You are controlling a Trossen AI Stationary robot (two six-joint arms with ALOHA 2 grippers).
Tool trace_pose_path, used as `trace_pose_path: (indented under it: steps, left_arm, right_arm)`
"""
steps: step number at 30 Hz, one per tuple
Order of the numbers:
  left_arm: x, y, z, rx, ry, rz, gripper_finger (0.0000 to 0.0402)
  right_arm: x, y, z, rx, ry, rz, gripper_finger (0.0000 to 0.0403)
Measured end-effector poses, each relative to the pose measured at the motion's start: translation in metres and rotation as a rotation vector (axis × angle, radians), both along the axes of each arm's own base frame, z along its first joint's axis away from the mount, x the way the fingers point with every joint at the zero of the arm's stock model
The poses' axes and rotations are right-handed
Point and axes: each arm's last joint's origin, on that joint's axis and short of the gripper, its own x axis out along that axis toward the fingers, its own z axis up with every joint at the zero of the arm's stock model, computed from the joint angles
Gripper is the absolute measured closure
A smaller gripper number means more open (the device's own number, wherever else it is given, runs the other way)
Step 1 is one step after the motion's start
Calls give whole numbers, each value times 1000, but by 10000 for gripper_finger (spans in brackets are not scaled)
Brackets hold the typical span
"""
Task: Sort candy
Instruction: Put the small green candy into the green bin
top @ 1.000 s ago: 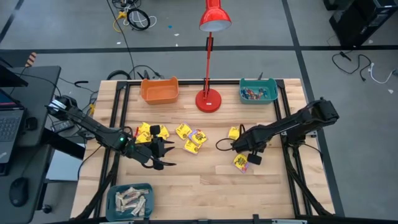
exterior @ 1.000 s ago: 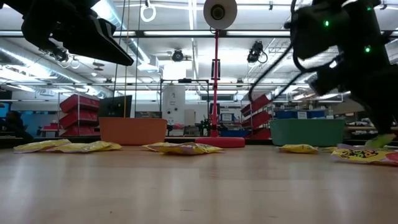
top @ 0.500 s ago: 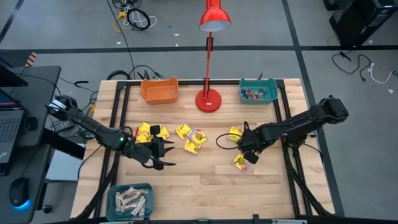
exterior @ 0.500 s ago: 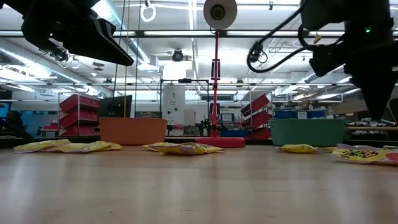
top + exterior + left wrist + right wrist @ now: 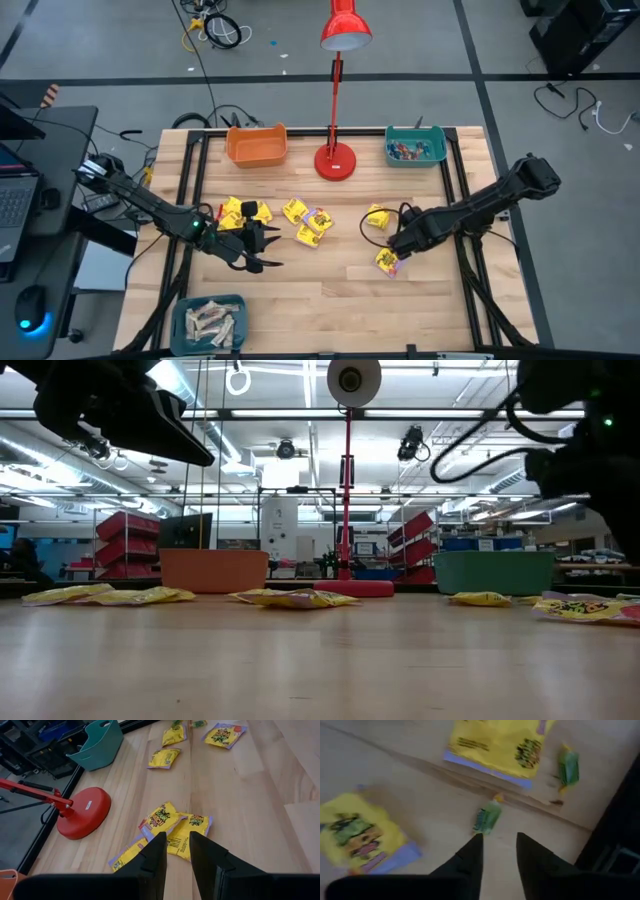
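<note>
High view first: right gripper (image 5: 392, 247) low over the table's right half, between two yellow packets, one (image 5: 376, 215) just beyond the fingertips and one (image 5: 386, 261) just beside them on the near side. Right wrist view: fingers (image 5: 471, 857) parted with a clear gap, nothing clamped between them, a small green-wrapped sweet (image 5: 487, 816) lying on the wood just ahead of the tips, a second green piece (image 5: 568, 766) further out beside the yellow packet (image 5: 495, 745). Looks like a pick of that small green sweet is the step in hand, not yet closed on.

Left gripper (image 5: 258, 248) hanging over the table's left half, a cluster of yellow packets (image 5: 243, 212) just beyond it. Left wrist view: fingers (image 5: 152, 862) a narrow gap apart, empty, more yellow packets (image 5: 160, 819) on the wood ahead of the tips.

Progress, as a judgement: partly done. Teal bin (image 5: 415, 146) at the far right already holding small coloured pieces; near-left teal bin (image 5: 210, 322) holding pale beige bars; orange bin (image 5: 257, 145) at the far left looking empty. Left to do: all the yellow packets scattered across the middle of the table, plus the small green pieces by the right gripper
</note>
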Motion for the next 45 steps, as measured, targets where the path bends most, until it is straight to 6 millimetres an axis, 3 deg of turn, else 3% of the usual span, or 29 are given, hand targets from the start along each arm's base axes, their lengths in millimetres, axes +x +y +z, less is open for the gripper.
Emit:
trace_pose_path:
  steps: [10,21,27,38,45]
  left_arm:
    - [0,0,0,2,3,-1,314]
    - [0,0,0,1,2,-1,314]
    - [0,0,0,1,2,-1,314]
    - [0,0,0,1,2,-1,314]
    - [0,0,0,1,2,-1,314]
  right_arm:
    - [-7,1,-30,-23,-81,-88,241]
    - [-15,-3,-46,-35,-100,-123,241]
    - [-15,-3,-49,-33,-121,-123,264]
    - [-14,-3,-49,-28,-132,-122,352]
    - [-14,-3,-50,-28,-131,-119,357]
